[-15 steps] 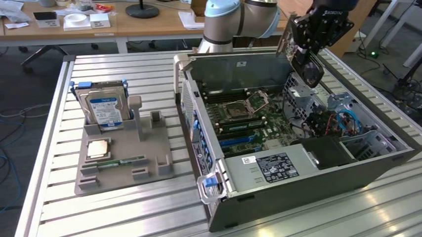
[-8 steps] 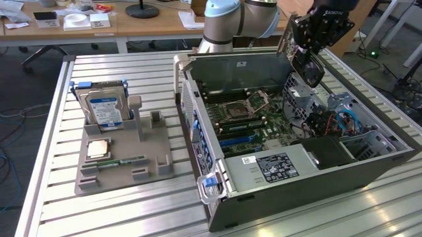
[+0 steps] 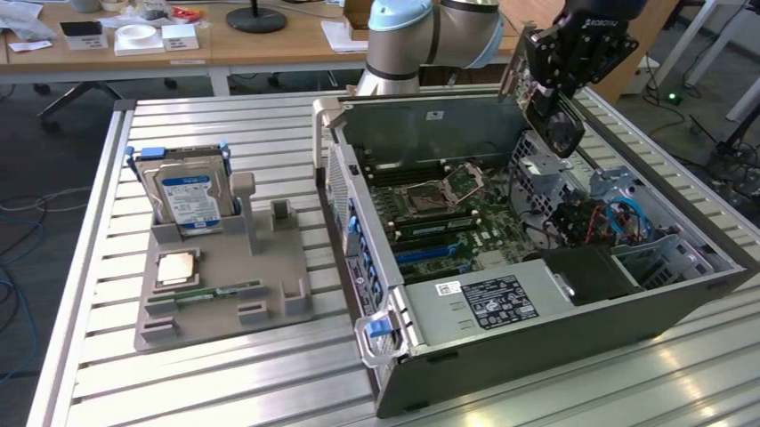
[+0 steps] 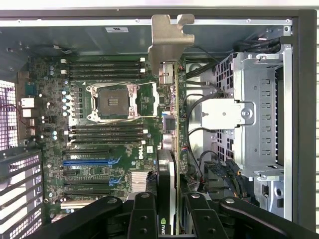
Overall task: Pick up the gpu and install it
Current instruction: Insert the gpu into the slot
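My gripper (image 3: 556,82) is shut on the gpu (image 3: 554,124), a thin black card that I hold on edge above the back right corner of the open computer case (image 3: 356,222). In the wrist view the gpu (image 4: 172,129) shows edge-on between my two black fingers (image 4: 143,214), and its silver end bracket (image 4: 167,37) points toward the case's far wall. My gripper (image 4: 172,219) clamps the card's near end. Below lies the motherboard (image 4: 99,129) with its bare processor socket (image 4: 112,102) and blue expansion slot (image 4: 89,162). The card hangs clear of the board.
A silver drive cage (image 4: 259,109) and cables stand beside the card inside the case. On the exterior view's left, a grey holder (image 3: 279,298) carries a blue-labelled hard drive (image 3: 190,200), a processor chip (image 3: 176,267) and a green memory stick (image 3: 220,292). Cluttered desks stand behind.
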Controlling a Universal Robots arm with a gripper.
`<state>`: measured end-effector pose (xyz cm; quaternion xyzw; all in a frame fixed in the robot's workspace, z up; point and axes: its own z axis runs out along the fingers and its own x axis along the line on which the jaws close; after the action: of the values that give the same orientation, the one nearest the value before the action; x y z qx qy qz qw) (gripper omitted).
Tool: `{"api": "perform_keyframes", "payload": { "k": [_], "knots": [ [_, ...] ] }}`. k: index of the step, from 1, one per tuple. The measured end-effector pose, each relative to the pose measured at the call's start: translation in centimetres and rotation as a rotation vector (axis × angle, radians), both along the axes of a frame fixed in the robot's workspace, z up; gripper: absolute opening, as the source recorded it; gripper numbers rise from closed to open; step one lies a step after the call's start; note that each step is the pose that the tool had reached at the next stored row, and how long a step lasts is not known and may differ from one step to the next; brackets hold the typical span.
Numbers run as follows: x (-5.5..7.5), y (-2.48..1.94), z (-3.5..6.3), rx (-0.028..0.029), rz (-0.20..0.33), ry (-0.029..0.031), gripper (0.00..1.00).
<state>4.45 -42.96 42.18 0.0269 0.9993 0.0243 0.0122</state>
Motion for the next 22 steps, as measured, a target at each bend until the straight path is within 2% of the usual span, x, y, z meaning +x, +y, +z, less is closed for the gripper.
{"api": "perform_keyframes", "payload": {
  "k": [10,17,22],
  "knots": [
    [0.00,0.00,0.00,0.0000,0.023,0.0000,0.27],
    [0.00,0.00,-0.02,0.0000,0.102,0.0000,0.27],
    [0.00,0.00,-0.02,-0.0016,0.187,0.0001,0.27]
  ]
}}
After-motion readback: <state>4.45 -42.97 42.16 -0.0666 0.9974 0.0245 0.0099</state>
